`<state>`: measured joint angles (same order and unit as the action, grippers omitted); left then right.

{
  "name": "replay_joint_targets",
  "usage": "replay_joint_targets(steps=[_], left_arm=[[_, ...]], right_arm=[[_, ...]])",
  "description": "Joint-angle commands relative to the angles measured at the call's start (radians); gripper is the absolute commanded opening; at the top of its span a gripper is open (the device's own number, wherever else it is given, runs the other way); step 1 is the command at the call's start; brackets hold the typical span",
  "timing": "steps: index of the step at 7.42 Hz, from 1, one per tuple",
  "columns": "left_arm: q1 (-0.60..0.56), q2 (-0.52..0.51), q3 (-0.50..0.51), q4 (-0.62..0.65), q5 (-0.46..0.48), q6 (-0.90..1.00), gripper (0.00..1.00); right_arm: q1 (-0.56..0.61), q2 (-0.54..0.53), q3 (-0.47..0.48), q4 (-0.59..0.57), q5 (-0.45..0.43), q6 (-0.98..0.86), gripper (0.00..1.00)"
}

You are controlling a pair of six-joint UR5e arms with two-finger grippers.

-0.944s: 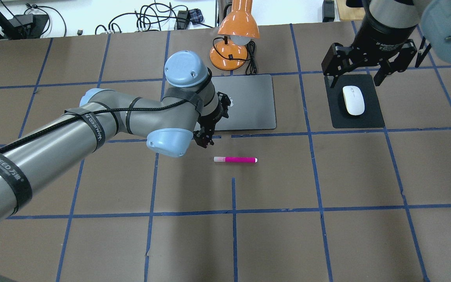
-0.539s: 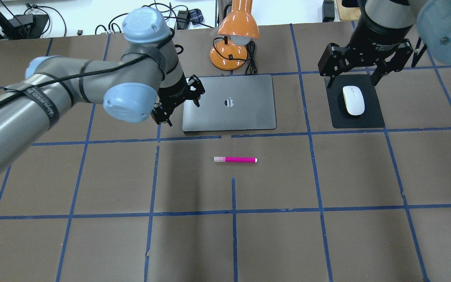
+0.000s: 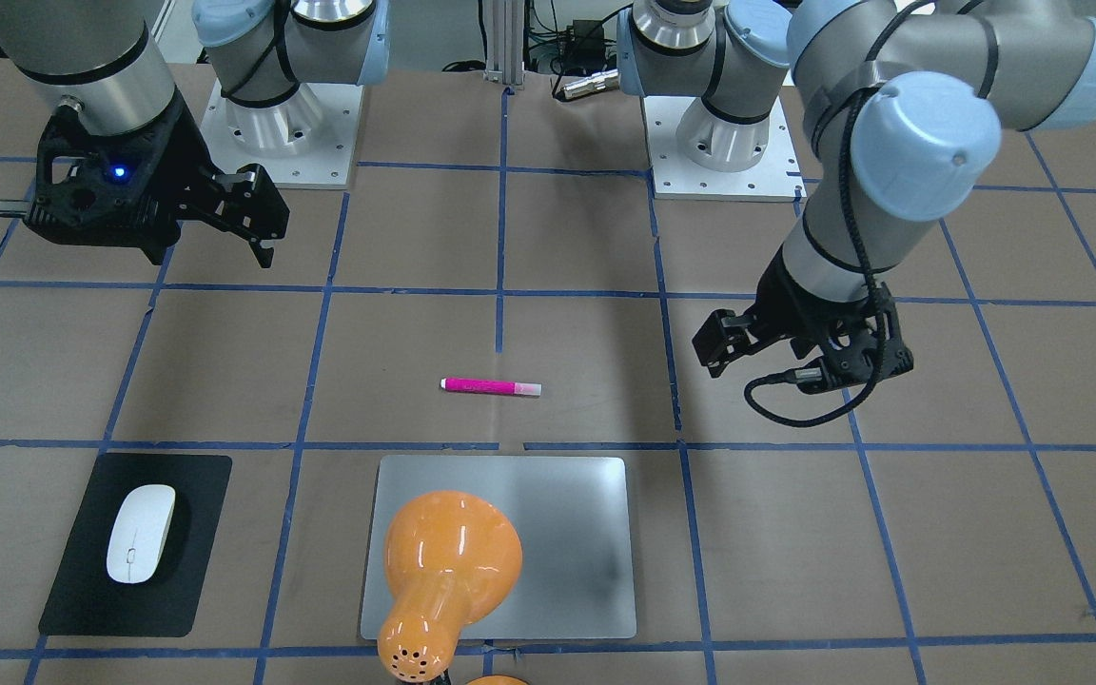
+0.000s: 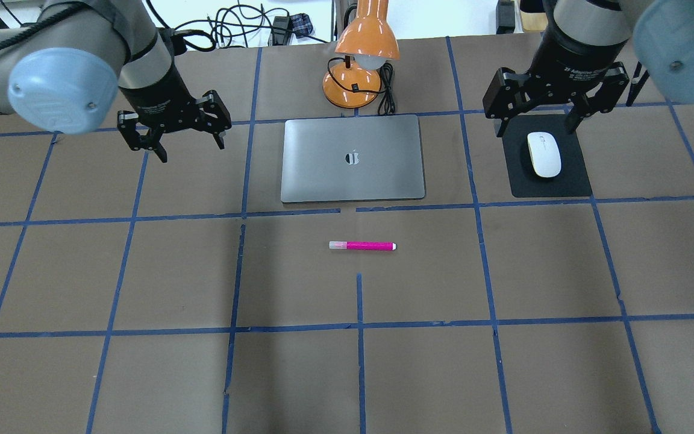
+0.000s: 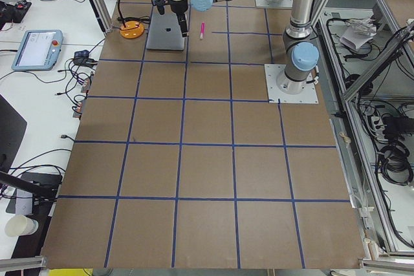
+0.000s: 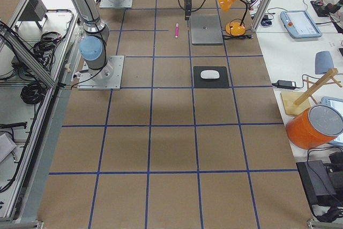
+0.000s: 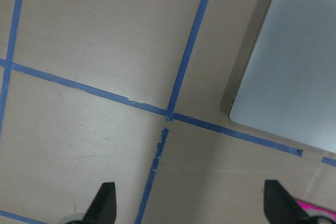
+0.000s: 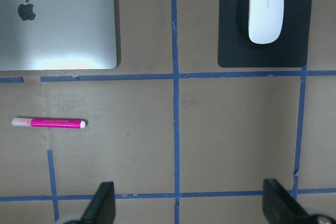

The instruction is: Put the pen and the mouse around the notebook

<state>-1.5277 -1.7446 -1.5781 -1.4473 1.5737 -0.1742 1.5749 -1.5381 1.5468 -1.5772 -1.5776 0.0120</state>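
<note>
The silver-grey notebook (image 4: 353, 158) lies flat at the middle back of the table. In front of it, clear of its edge, lies the pink pen (image 4: 362, 246), its whitish cap pointing left. To the right the white mouse (image 4: 544, 154) rests on a black mat (image 4: 573, 181). My left gripper (image 4: 172, 135) hangs open and empty to the left of the notebook. My right gripper (image 4: 540, 120) hovers open in front of the mouse. The right wrist view takes in the mouse (image 8: 266, 10), the pen (image 8: 49, 123) and the notebook (image 8: 58, 19).
An orange desk lamp (image 4: 362, 60) stands right behind the notebook with its cord beside it. In the front-facing view its shade (image 3: 448, 571) covers part of the notebook (image 3: 567, 514). Brown paper with blue tape lines covers the table (image 4: 359, 374).
My left arm has swung left and back, from over the notebook's front left corner near the pen to the notebook's left side. The right gripper shifted slightly. Pen and mouse stayed put.
</note>
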Motion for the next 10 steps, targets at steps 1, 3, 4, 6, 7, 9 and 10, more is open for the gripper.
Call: replay_joint_targets(steps=[1, 3, 4, 6, 7, 9, 10], left_arm=[[0.037, 0.084, 0.009, -0.111, 0.011, 0.048, 1.0], [0.04, 0.123, 0.003, -0.12, 0.003, 0.058, 1.0], [0.035, 0.126, -0.017, -0.122, 0.006, 0.126, 1.0], [0.034, 0.161, -0.02, -0.143, 0.002, 0.281, 1.0], [0.034, 0.171, -0.029, -0.145, 0.003, 0.286, 1.0], [0.034, 0.172, -0.057, -0.14, -0.001, 0.286, 1.0], [0.034, 0.178, -0.057, -0.137, -0.003, 0.286, 1.0]], right_arm=[[0.024, 0.009, -0.004, -0.004, 0.001, 0.008, 1.0], [0.019, 0.012, -0.004, -0.006, 0.001, 0.006, 1.0], [0.017, 0.01, -0.004, -0.004, 0.001, 0.006, 1.0], [0.017, 0.006, 0.007, -0.004, 0.001, 0.006, 1.0], [0.017, 0.004, 0.007, -0.004, 0.001, 0.006, 1.0], [0.017, 0.006, 0.009, -0.006, -0.001, 0.006, 1.0], [0.017, 0.004, 0.009, -0.006, 0.001, 0.006, 1.0]])
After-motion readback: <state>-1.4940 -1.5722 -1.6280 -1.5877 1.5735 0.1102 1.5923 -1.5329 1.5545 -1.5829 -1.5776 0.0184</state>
